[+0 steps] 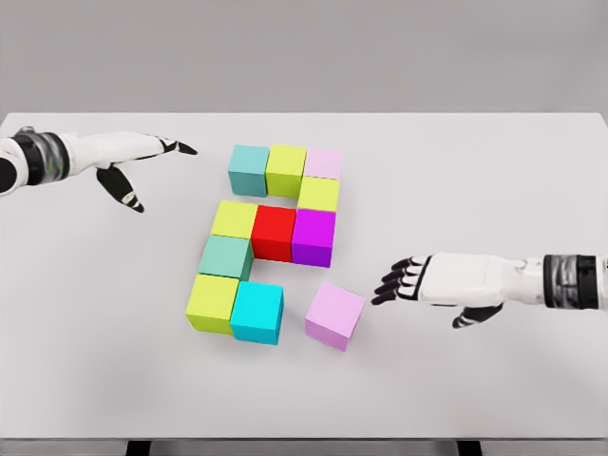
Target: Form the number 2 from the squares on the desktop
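Coloured cubes stand on the white table (494,171). The top row holds a teal cube (249,169), an olive cube (286,169) and a pale pink cube (324,162), with a yellow-green cube (319,194) under the pink one. The middle row reads yellow-green cube (234,219), red cube (274,232), magenta cube (313,237). A green-teal cube (226,256) sits below, then a lime cube (213,302) and a cyan cube (257,312). A loose light-purple cube (334,315) lies rotated just right of the cyan one. My right hand (397,281) is open, a short gap right of the loose cube. My left hand (152,166) is open at upper left.
The table's front edge runs along the bottom of the view, with dark legs showing beneath it. A plain grey wall lies behind the far edge.
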Motion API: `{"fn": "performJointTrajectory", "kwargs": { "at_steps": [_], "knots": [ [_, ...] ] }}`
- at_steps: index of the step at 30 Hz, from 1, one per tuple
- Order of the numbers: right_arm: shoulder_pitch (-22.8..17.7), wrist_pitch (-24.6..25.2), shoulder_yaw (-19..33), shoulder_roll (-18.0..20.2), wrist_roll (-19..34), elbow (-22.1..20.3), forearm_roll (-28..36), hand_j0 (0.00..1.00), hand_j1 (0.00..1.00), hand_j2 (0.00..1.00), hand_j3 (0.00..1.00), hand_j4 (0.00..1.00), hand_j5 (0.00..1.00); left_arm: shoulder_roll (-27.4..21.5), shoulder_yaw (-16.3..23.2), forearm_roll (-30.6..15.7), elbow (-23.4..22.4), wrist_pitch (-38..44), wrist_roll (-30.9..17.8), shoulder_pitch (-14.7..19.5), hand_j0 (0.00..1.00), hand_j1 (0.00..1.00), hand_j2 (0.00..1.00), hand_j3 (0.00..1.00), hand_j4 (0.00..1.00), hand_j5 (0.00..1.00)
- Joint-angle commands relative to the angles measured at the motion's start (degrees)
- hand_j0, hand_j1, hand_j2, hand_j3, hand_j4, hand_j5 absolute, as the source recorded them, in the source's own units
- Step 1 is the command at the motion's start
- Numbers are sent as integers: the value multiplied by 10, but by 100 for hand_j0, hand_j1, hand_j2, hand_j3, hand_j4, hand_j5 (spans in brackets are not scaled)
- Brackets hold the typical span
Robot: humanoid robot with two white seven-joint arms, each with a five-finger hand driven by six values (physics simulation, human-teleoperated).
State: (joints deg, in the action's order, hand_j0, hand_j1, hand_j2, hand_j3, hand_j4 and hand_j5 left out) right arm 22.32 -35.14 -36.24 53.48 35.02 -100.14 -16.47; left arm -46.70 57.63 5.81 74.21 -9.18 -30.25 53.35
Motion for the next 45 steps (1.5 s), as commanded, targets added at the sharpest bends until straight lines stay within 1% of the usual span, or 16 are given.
{"fn": "performJointTrajectory", "kwargs": {
  "at_steps": [1,4,10,12,17,33,45],
  "knots": [
    [1,1,-11,0,0,-5,2,100,100,100,100,100,100,-4,-1,-5,0,-7,0,1,100,100,100,100,100,100],
    [8,1,-25,0,0,-5,-5,100,100,100,100,100,100,-4,-1,-5,-1,-7,0,0,100,100,100,100,100,100],
    [17,1,-33,-1,0,-5,-6,100,100,100,100,100,100,-4,-1,-5,-2,-7,0,1,100,100,100,100,100,100],
    [22,1,-43,-7,0,-5,-6,100,100,100,100,100,100,-4,-1,-5,-2,-7,0,1,100,100,100,100,100,100],
    [46,1,-72,-18,0,-5,-6,100,100,100,100,100,100,-4,-1,-5,-2,-7,0,1,100,100,100,100,100,100],
    [68,1,-80,-37,0,-3,-7,100,100,100,100,100,100,-7,-1,-5,-2,-7,0,0,100,100,100,100,100,100],
    [74,1,-79,-43,0,16,-17,100,100,100,100,100,100,-6,-1,-5,-1,-7,0,0,100,100,100,100,100,100]
  ]
}}
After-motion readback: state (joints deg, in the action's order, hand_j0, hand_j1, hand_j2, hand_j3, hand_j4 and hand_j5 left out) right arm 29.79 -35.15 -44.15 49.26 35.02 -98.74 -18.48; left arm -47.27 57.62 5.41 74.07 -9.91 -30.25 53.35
